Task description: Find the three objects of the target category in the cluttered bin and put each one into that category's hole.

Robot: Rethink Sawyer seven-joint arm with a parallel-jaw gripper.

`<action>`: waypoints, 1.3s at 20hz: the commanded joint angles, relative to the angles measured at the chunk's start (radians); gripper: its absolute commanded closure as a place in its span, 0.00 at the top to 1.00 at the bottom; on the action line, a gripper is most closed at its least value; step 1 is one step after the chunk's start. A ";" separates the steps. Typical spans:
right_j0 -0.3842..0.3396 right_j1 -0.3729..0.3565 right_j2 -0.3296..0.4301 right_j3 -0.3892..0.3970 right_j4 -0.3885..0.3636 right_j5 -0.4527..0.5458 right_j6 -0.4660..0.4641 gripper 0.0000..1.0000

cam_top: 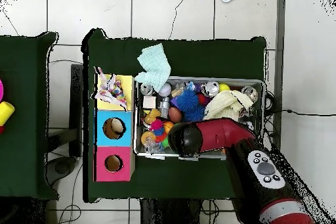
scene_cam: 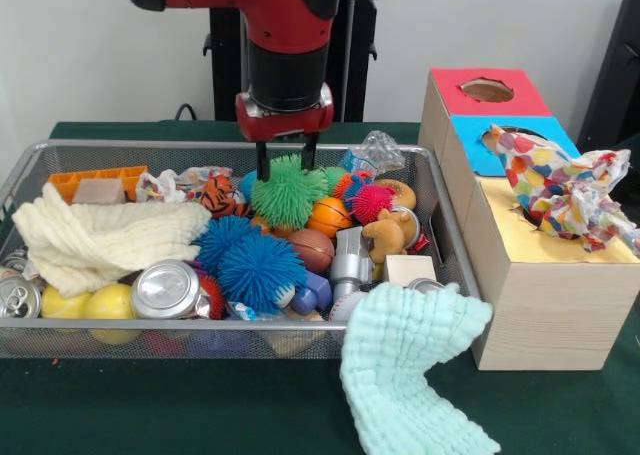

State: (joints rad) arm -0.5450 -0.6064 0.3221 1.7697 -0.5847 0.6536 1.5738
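1. My claw point(scene_cam: 284, 162) hangs in the upper middle of the front view, over the wire bin point(scene_cam: 440, 200).
2. Its two fingers are spread apart, with the tips at the top of the green spiky ball point(scene_cam: 288, 193). I hold nothing.
3. Two blue spiky balls point(scene_cam: 250, 260) sit lower, in the middle of the bin.
4. The wooden box point(scene_cam: 545, 305) stands on the right. A colourful cloth point(scene_cam: 560, 190) sticks out of its yellow hole.
5. A mint cloth point(scene_cam: 405, 360) hangs over the bin's front corner.

1. In the front view we look low and close across the green-clothed table point(scene_cam: 120, 405) at the wire mesh bin point(scene_cam: 230, 340).
2. From overhead we look straight down from far up.
3. Both views share the bin and the wooden box with coloured top panels point(scene_cam: 545, 305).
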 commanded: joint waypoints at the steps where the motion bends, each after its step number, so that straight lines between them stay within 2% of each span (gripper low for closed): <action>1: 0.018 0.001 -0.055 -0.044 -0.083 0.196 -0.110 1.00; 8: -0.035 -0.078 0.011 0.010 -0.036 0.279 -0.186 1.00; 13: -0.084 -0.162 0.058 0.071 -0.006 0.328 -0.243 1.00; 17: -0.084 -0.132 0.066 0.052 -0.041 0.305 -0.219 1.00; 19: -0.072 -0.102 0.051 0.032 -0.077 0.254 -0.171 1.00; 22: -0.040 -0.018 0.023 -0.038 -0.148 0.194 -0.115 1.00; 26: -0.042 0.010 0.008 -0.031 -0.179 0.136 -0.067 1.00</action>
State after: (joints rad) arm -0.6014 -0.6904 0.3169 1.7711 -0.6641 0.8682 1.5736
